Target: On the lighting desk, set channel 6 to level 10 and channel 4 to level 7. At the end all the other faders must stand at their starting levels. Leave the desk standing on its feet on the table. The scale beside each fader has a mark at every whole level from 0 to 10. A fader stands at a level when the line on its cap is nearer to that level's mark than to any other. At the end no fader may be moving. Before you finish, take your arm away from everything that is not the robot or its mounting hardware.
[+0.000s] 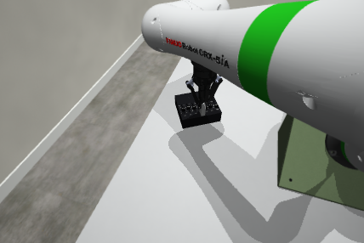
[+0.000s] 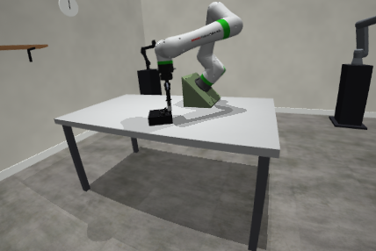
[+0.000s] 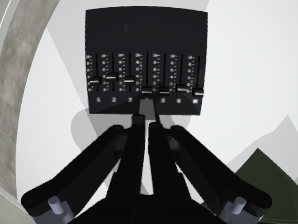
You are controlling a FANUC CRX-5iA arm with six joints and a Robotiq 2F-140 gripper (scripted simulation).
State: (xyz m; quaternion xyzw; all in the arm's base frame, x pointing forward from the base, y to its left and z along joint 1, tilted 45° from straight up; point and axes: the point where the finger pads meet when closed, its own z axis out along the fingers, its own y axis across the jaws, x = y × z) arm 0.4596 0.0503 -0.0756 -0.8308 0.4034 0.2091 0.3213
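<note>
We see our fingers pressed together on nothing (tips pointing down), the lighting desk (image 3: 145, 36) just beyond them on the white table (image 2: 228, 131), its faders (image 3: 197, 91) ahead.

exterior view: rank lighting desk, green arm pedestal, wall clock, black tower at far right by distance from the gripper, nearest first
1. Lighting desk: directly under the gripper, whose jaws are shut on nothing, at its top face.
2. Green arm pedestal: on the table, right of the gripper.
3 and 4. Wall clock, high on the left wall, and black tower, on the floor at far right: both far off, too close to call.
</note>
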